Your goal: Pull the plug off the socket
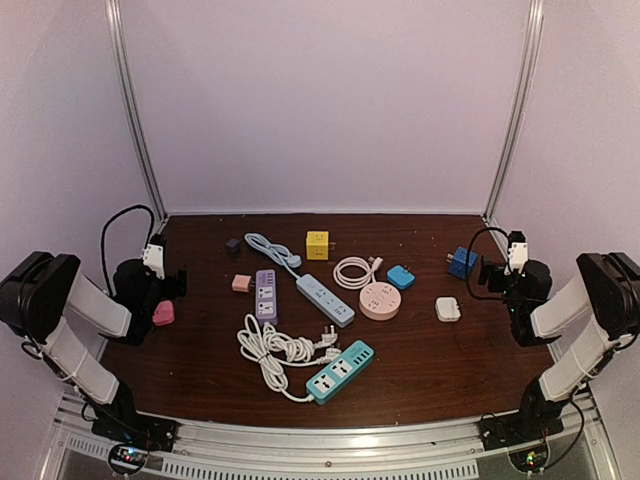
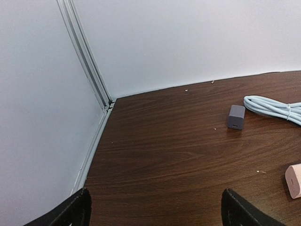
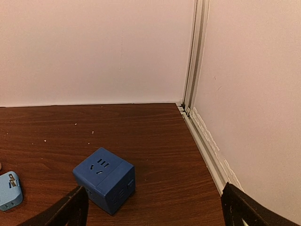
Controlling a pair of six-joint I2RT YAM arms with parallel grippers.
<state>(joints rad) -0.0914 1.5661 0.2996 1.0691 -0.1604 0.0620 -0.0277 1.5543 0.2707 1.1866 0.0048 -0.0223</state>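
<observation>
Several sockets lie mid-table: a purple power strip (image 1: 265,293), a pale blue strip (image 1: 325,299), a teal strip (image 1: 340,372) with a coiled white cord (image 1: 272,348), and a round pink socket (image 1: 380,300). A pink plug (image 1: 241,284) rests against the purple strip's left side; I cannot tell whether it is plugged in. Its edge shows as the pink plug (image 2: 294,181) in the left wrist view. My left gripper (image 1: 176,279) (image 2: 156,202) hovers open at the left edge, nothing between its fingers. My right gripper (image 1: 488,270) (image 3: 155,197) is open at the right edge, beside a blue cube socket (image 3: 104,179).
A yellow cube socket (image 1: 317,244), a dark grey adapter (image 2: 236,117), a blue plug (image 1: 401,277), a white adapter (image 1: 447,309) and a red-pink item (image 1: 163,314) by the left arm lie around. White walls and metal corner rails (image 2: 87,66) enclose the back and sides.
</observation>
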